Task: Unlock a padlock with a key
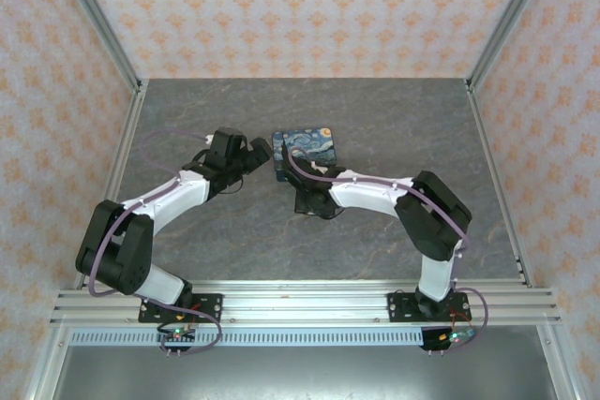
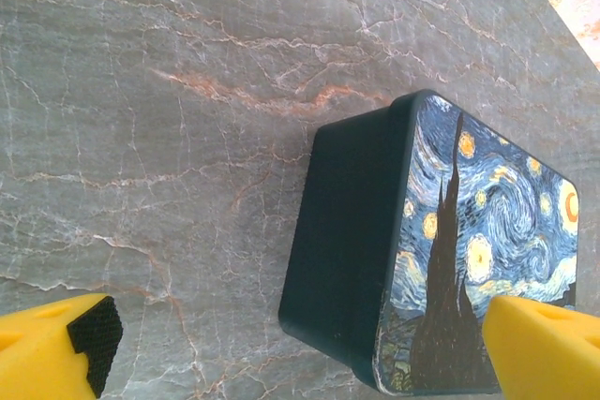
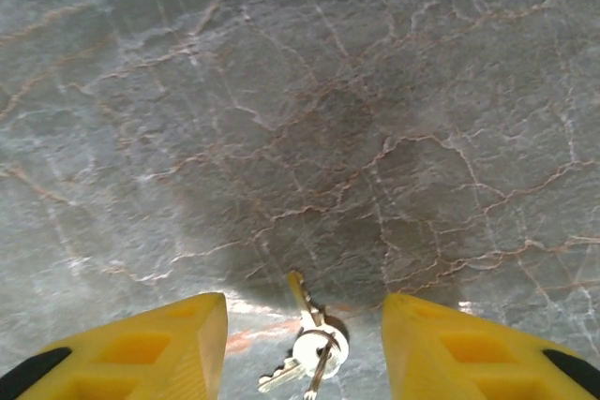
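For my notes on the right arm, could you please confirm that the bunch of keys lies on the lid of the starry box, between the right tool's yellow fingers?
Not quite: the keys lie on the bare marbled table, not on the lid of the box. The right wrist view shows this. The rest holds: they sit between the yellow fingers of the right tool.

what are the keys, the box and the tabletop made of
Keys: bright silvery metal, likely steel or nickel-plated, given the sharp glints.
Box: smooth dark walls with a glossy printed swirly lid, possibly tin or plastic; cannot tell which.
Tabletop: grey with veins like marble, matte; may be a printed laminate.
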`<state>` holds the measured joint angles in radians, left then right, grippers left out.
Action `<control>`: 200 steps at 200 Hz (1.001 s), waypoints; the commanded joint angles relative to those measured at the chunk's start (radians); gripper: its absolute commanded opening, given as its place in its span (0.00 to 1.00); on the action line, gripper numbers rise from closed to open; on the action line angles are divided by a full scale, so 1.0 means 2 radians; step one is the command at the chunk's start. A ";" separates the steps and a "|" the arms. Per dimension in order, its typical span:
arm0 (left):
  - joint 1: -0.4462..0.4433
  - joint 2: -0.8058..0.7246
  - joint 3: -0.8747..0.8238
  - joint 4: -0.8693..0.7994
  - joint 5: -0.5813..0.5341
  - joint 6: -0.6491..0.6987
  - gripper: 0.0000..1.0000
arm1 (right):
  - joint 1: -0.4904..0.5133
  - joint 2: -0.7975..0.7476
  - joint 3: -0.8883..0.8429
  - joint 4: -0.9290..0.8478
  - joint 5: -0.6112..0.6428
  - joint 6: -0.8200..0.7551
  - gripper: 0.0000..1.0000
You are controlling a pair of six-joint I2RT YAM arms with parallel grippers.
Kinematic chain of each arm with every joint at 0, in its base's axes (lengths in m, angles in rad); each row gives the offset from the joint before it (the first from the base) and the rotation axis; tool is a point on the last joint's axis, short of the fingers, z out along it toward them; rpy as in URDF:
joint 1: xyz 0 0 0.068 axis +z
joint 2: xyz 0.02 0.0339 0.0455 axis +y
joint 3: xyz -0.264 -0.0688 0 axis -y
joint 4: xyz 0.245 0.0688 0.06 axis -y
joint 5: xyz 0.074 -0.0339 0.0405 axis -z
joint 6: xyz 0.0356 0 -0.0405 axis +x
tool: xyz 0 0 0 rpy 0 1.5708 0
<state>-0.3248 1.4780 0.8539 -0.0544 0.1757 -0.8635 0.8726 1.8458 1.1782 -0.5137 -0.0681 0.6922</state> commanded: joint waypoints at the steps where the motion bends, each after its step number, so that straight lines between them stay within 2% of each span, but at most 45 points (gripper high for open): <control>1: 0.007 0.004 -0.010 0.021 0.007 -0.002 1.00 | 0.004 0.016 0.010 -0.029 0.019 0.015 0.45; 45: 0.014 0.004 -0.017 0.029 0.010 -0.002 1.00 | 0.017 0.032 0.012 -0.035 0.012 0.018 0.42; 64: 0.016 0.006 -0.018 0.030 0.011 -0.003 1.00 | 0.024 0.035 0.011 -0.034 0.008 0.019 0.33; 96: 0.016 0.009 -0.015 0.030 0.011 -0.002 1.00 | 0.028 0.034 -0.001 -0.027 0.001 0.024 0.25; 138: 0.016 0.012 -0.013 0.030 0.013 -0.005 1.00 | 0.033 0.019 -0.025 -0.014 -0.003 0.031 0.25; 165: 0.016 0.011 -0.013 0.029 0.014 -0.007 1.00 | 0.041 0.010 -0.035 -0.012 0.002 0.033 0.32; 200: 0.016 0.007 -0.015 0.027 0.013 -0.007 1.00 | 0.045 0.010 -0.046 -0.002 0.002 0.034 0.32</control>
<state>-0.3000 1.4933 0.8291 -0.0097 0.2028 -0.8669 0.9226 1.8526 1.1339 -0.4915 0.0307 0.7372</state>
